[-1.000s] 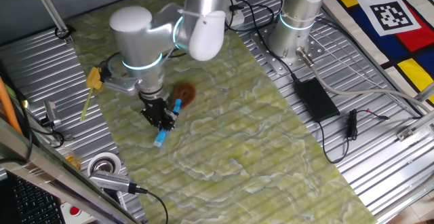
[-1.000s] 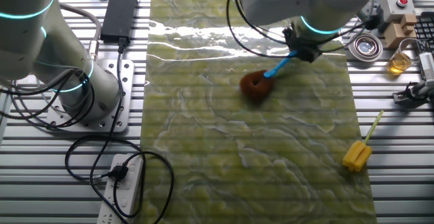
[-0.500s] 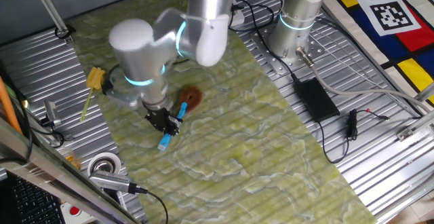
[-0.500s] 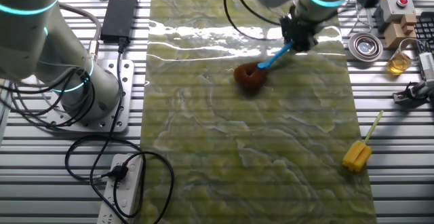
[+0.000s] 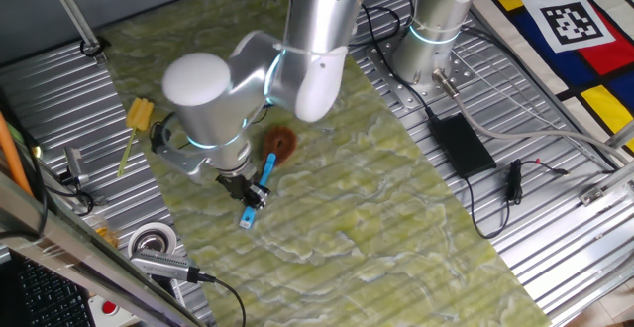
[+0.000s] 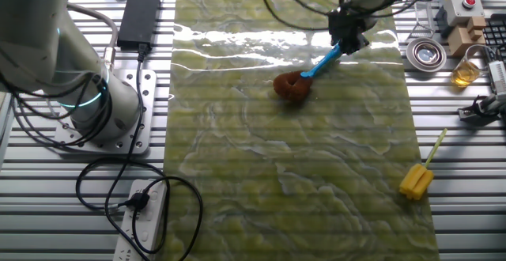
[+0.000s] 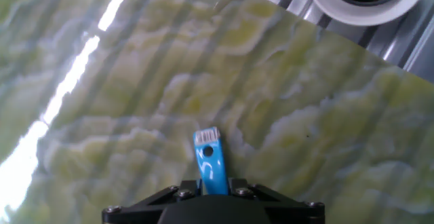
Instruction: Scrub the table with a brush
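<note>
The brush has a light-blue handle (image 5: pixel 260 190) and a round reddish-brown tuft (image 5: pixel 281 143) that rests on the green-yellow marbled table (image 5: pixel 396 218). My gripper (image 5: pixel 255 193) is shut on the handle near its free end. In the other fixed view the gripper (image 6: pixel 345 41) holds the handle (image 6: pixel 320 62) slanted down to the tuft (image 6: pixel 291 86) on the table (image 6: pixel 300 182). In the hand view the blue handle end (image 7: pixel 211 161) sticks out between the jaws (image 7: pixel 215 187) above the table (image 7: pixel 135 115). The tuft is out of the hand view.
A yellow brush (image 5: pixel 136 121) lies on the ribbed metal at the left, also seen in the other fixed view (image 6: pixel 417 178). A metal bowl with a white rim lies near the front left. A second arm's base (image 6: pixel 87 103), power adapter (image 5: pixel 460 144) and cables flank the table.
The gripper has moved with the brush across the table, dragging the tuft a short way along the surface; the handle angle has shifted slightly.
</note>
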You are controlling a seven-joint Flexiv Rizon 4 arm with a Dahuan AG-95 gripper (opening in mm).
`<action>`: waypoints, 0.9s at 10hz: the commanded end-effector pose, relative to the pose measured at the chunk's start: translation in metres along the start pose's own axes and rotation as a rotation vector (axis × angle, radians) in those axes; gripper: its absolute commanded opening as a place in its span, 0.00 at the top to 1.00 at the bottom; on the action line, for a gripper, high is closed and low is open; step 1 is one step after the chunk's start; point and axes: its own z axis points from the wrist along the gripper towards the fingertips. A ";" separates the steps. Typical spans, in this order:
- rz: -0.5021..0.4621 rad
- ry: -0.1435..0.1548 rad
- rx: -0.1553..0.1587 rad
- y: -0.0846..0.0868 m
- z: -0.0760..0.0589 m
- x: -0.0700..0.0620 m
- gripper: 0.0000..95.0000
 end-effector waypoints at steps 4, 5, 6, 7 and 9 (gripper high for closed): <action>0.085 0.056 0.039 0.014 -0.032 -0.005 1.00; 0.122 0.071 0.067 0.025 -0.045 -0.005 1.00; 0.145 0.071 0.080 0.033 -0.054 -0.003 1.00; 0.154 0.061 0.084 0.042 -0.065 0.001 1.00; 0.145 0.049 0.088 0.051 -0.078 0.004 1.00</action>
